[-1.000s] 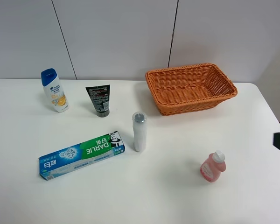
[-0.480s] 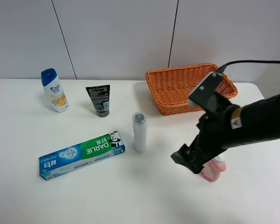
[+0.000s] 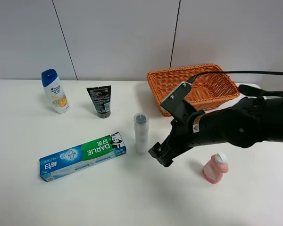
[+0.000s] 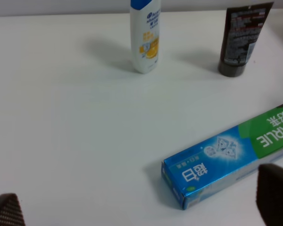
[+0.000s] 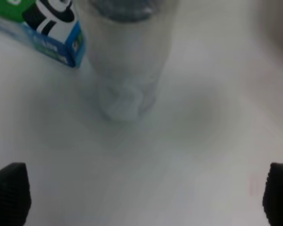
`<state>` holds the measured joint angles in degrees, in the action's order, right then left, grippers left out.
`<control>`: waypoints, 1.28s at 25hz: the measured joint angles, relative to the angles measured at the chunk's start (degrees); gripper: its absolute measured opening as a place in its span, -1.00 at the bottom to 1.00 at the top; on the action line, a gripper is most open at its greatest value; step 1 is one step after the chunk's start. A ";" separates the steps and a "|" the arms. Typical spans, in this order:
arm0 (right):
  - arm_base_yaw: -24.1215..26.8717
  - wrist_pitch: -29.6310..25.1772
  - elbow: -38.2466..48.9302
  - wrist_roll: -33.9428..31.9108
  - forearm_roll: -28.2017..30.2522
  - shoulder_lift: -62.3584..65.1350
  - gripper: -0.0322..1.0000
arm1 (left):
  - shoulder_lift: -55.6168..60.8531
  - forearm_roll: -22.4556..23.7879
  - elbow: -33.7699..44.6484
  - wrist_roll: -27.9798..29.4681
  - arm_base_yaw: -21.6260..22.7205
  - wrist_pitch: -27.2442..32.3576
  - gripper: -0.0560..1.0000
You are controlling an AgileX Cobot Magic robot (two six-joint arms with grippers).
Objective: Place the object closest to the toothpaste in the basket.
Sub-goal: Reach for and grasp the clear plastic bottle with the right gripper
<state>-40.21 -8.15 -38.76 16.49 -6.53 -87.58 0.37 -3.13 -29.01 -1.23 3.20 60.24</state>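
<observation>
The blue-green toothpaste box lies at the front left of the white table. A white cylindrical bottle with a grey cap lies just beside its right end, closest to it. The orange wicker basket stands at the back right. My right gripper is open and low over the table, just right of the white bottle's near end. The right wrist view shows that bottle and the box's corner close ahead of the gripper. My left gripper is open over the table near the box.
A white and blue shampoo bottle and a black tube stand at the back left. They also show in the left wrist view: the shampoo bottle and the tube. A pink bottle lies at the front right, clear of my right arm.
My right arm has come in from the right edge, passed over the pink bottle and moved left to the white bottle. The objects have not moved.
</observation>
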 joint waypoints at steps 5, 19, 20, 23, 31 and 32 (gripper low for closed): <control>-0.05 3.35 -2.06 0.79 -0.12 -5.62 0.99 | 0.00 0.00 0.00 0.00 0.00 0.00 0.99; -0.25 4.40 -17.14 0.09 -0.30 -20.20 0.99 | 0.00 0.00 0.00 0.00 0.00 0.00 0.99; -0.48 4.40 -17.52 -0.46 -0.30 -20.73 0.99 | 0.00 0.00 0.00 0.00 0.00 0.00 0.99; -1.08 4.46 -17.63 -0.86 -0.30 -21.80 0.99 | 0.00 0.00 0.00 0.00 0.00 0.00 0.99; -1.23 4.80 -17.63 -1.27 -0.31 -22.06 0.92 | 0.00 0.00 0.00 0.00 0.00 0.00 0.99; -1.23 4.95 -17.63 -1.47 -0.31 -22.06 0.89 | 0.00 0.00 0.00 0.00 0.00 0.00 0.99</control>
<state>-41.44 -3.20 -56.39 15.02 -6.84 -109.64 0.37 -3.13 -29.01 -1.23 3.20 60.24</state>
